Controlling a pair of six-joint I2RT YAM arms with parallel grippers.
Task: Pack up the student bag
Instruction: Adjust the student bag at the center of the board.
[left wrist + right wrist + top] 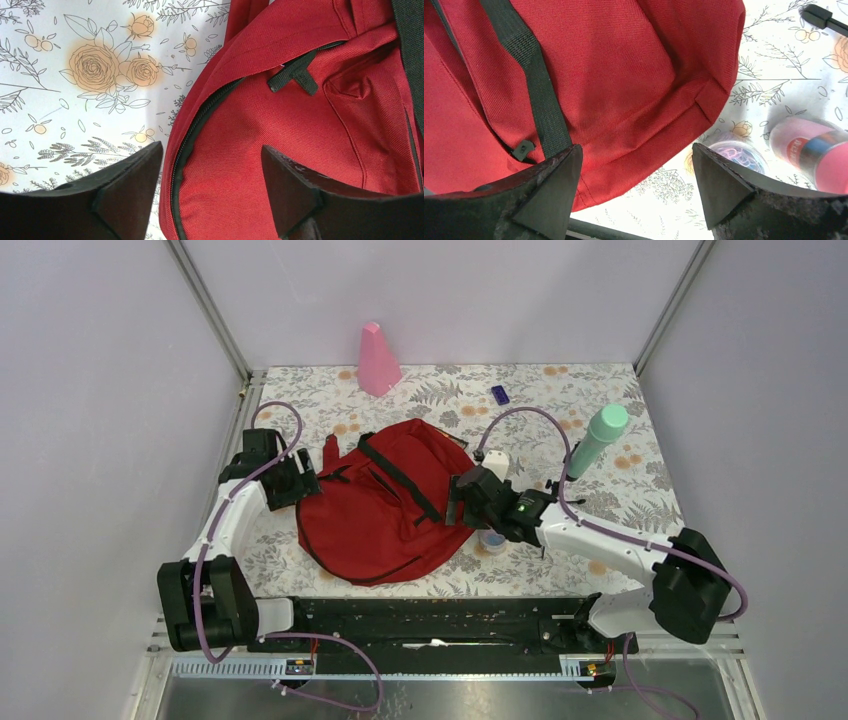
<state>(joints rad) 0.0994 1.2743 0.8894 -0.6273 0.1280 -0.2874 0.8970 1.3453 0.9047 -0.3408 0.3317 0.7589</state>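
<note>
The student bag, dark red with black straps, lies flat in the middle of the flowered table. My left gripper is at its left edge. In the left wrist view the left gripper is open, and its fingers straddle the bag at the closed black zipper. A black zipper pull lies further up. My right gripper is at the bag's right edge. In the right wrist view the right gripper is open over the hem of the bag, beside a black strap.
A pink cone-shaped thing stands at the back and a small blue item lies near it. A green bottle stands at the right. A clear round tub of rubber bands and a pink-red cylinder sit by the right gripper.
</note>
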